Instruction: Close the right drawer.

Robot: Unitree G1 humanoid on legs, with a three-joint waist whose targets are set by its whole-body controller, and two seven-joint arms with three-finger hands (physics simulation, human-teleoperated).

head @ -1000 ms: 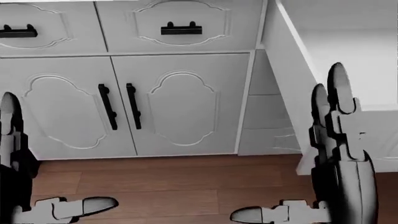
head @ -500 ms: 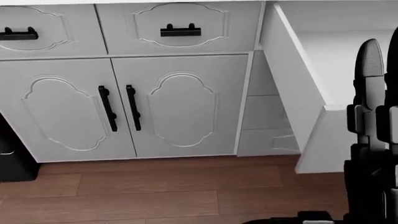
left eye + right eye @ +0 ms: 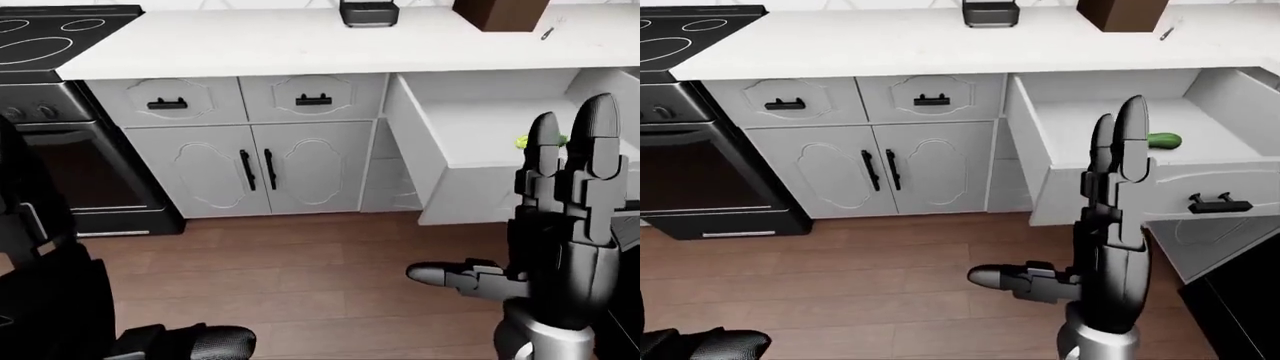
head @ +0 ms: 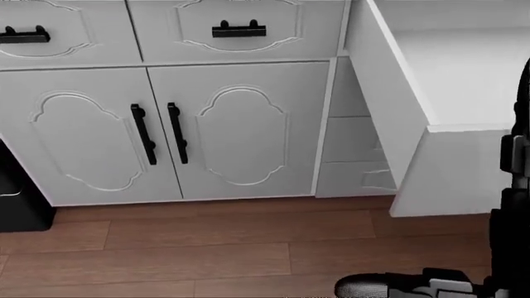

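The right drawer stands pulled far out from the white cabinets, its front panel carrying a black handle. A green item lies inside it. My right hand is raised upright below the drawer's left corner, fingers straight up, thumb out to the left, open and holding nothing. In the left-eye view the same right hand covers the drawer front. My left hand shows only at the bottom left, low over the floor, fingers extended.
White double doors with black handles sit left of the drawer, under two shut drawers. A black oven stands at the left. On the counter are a dark device and a brown block. Wooden floor below.
My right hand has slid right, mostly leaving the head view, and the left hand has dropped out of it. The view has shifted slightly, the cabinets now sitting a little higher.
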